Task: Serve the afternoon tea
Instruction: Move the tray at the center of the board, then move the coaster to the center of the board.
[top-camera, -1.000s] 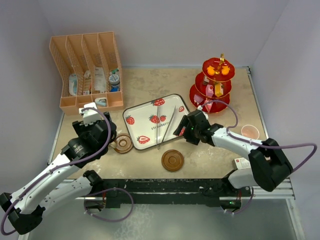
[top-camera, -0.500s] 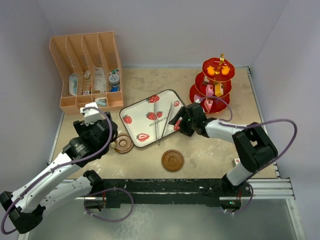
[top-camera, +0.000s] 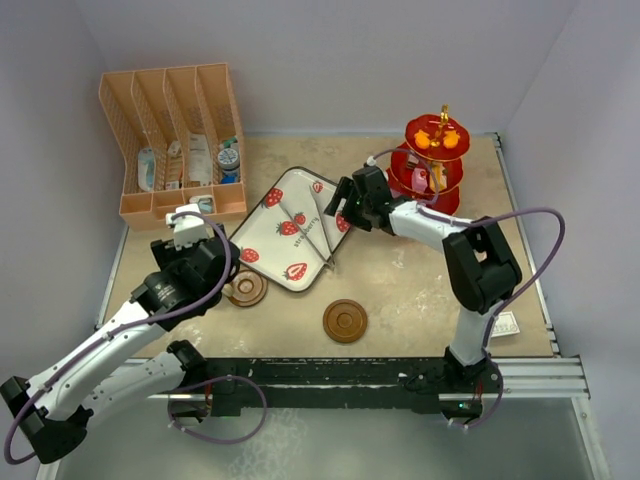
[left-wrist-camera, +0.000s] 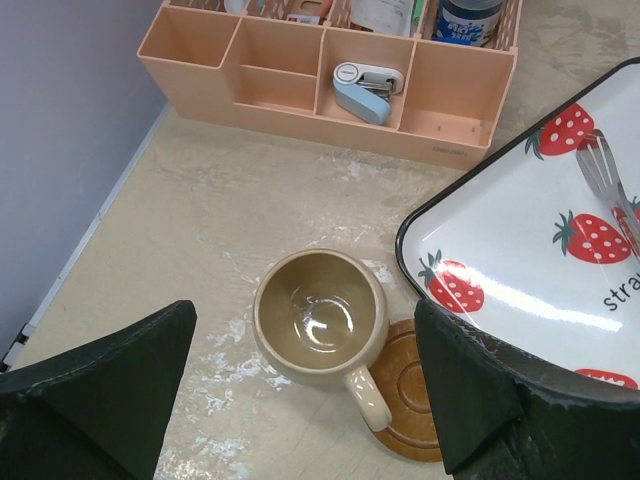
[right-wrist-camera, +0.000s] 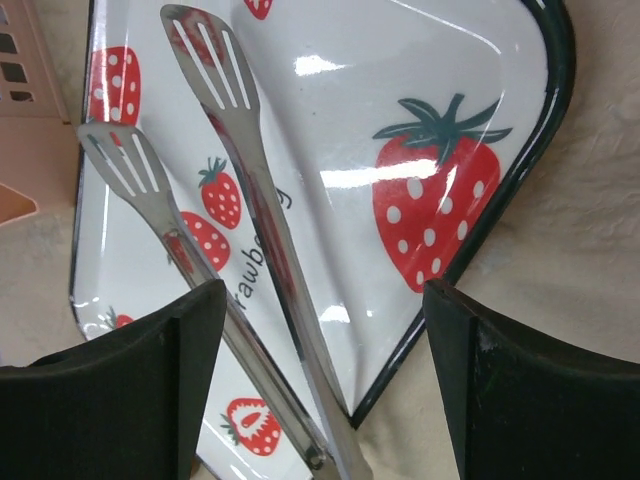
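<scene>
Two moves for the left gripper (left-wrist-camera: 305, 330), fingers wide apart, empty: drop astride the tan mug (left-wrist-camera: 318, 318) at centre of the left wrist view, clear of its handle; lift onto the brown saucer (left-wrist-camera: 412, 405) just beside, lower right. Farther up, right gripper (right-wrist-camera: 325, 300) likewise spread over the tongs (right-wrist-camera: 255, 190). Swung there from mid-right, shoving the strawberry tray (right-wrist-camera: 340, 110) leftward.

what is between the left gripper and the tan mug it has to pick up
Nothing visible. The open left gripper hangs over the tan mug, which shows whole between its fingers. The nearest things, a brown round saucer by the handle and the corner of a white strawberry-print tray, lie off to one side.
</scene>
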